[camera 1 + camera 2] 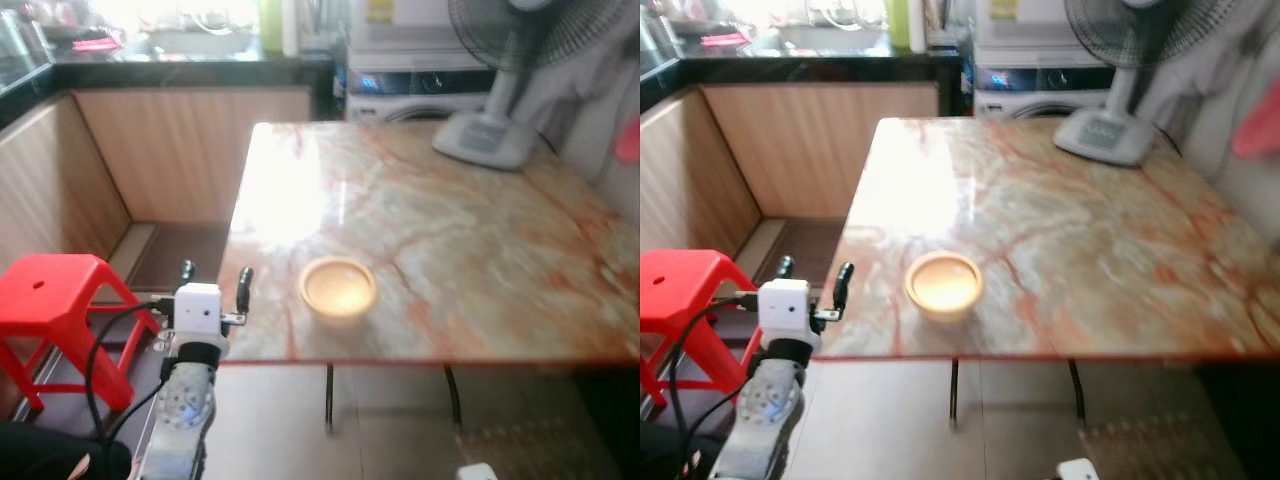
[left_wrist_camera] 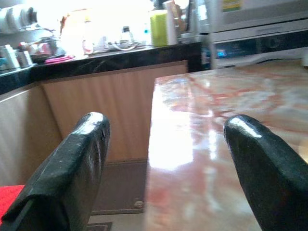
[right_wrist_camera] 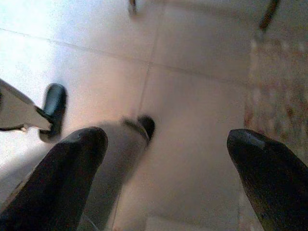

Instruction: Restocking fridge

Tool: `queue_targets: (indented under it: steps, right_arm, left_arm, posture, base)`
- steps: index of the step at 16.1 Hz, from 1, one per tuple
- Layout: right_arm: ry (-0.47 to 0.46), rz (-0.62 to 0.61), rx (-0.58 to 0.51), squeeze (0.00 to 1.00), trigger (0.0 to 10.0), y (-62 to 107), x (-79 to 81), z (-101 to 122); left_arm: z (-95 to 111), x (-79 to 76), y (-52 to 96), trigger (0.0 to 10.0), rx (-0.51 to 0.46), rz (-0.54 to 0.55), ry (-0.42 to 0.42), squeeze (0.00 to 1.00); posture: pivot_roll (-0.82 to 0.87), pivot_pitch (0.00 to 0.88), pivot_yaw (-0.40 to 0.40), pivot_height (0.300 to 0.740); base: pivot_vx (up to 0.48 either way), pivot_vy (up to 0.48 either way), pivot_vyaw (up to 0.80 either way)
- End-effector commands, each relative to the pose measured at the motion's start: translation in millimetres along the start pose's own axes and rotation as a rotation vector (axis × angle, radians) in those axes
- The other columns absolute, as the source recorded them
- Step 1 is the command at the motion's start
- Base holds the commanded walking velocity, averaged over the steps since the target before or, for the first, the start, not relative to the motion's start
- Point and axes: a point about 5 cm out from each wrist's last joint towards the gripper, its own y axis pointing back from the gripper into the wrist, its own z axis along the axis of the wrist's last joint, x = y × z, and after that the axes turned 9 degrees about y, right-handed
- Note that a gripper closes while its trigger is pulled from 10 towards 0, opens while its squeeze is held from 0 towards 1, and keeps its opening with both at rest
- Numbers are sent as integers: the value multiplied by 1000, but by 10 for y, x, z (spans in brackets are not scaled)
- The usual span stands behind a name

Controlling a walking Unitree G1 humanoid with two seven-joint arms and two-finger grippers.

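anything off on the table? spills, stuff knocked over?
Nothing stands out. The yellow bowl sits upright near the marble table front edge, the fan stands upright at the far corner. No spill visible. Left gripper open beside the table's edge.

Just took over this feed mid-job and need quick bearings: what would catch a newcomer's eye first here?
A lone yellow bowl sits near the front edge of a glossy marble table, with a white fan at its far right corner. The left end effector, fingers open, hovers at the table's front left corner, left of the bowl. A bright red stool stands on the floor to its left.
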Motion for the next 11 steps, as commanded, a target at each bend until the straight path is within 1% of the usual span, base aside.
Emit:
queue_targets:
  steps: [1,3,4,5,6,7,8,9,10,11]
  right_arm:
    - [13,8,-25,0,10000,-21,27,84]
    - [14,9,-25,0,10000,-20,25,83]
    - [14,8,-25,0,10000,-19,24,82]
    - [14,8,-25,0,10000,-19,22,82]
    - [16,8,-24,0,10000,-18,20,82]
    - [17,7,-23,0,10000,-18,19,82]
    - [18,7,-23,0,10000,-19,20,82]
    - [19,8,-23,0,10000,-19,21,83]
    - [19,7,-23,0,10000,-19,20,83]
    - [22,8,-23,0,10000,-19,20,85]
  left_arm:
    - [23,29,-10,10000,-2,3,6,0]
    - [76,-49,-32,10000,-12,-42,61,0]
    - [89,-67,-47,10000,-7,-45,88,0]
    - [103,-81,-71,10000,3,-40,138,0]
    - [159,-98,-124,10000,2,-35,213,0]
    - [286,-129,-220,10000,-25,-42,325,0]
    - [313,-147,-256,10000,-13,-56,388,0]
    - [319,-161,-274,10000,-1,-71,424,0]
    - [306,-191,-291,10000,22,-97,483,0]
    - [246,-262,-315,10000,78,-149,566,0]
  posture:
    - [58,0,-17,740]
    - [59,0,-18,740]
    - [59,0,-18,740]
    - [60,0,-19,740]
    - [60,0,-20,740]
    - [60,0,-20,740]
    - [60,0,-20,740]
    - [60,0,-20,740]
    - [61,0,-21,740]
    - [62,0,-23,740]
  base:
    - [0,0,0]
    - [0,0,0]
    - [0,0,0]
    - [0,0,0]
    - [0,0,0]
    - [0,0,0]
    - [0,0,0]
    - [0,0,0]
    - [0,0,0]
    - [0,0,0]
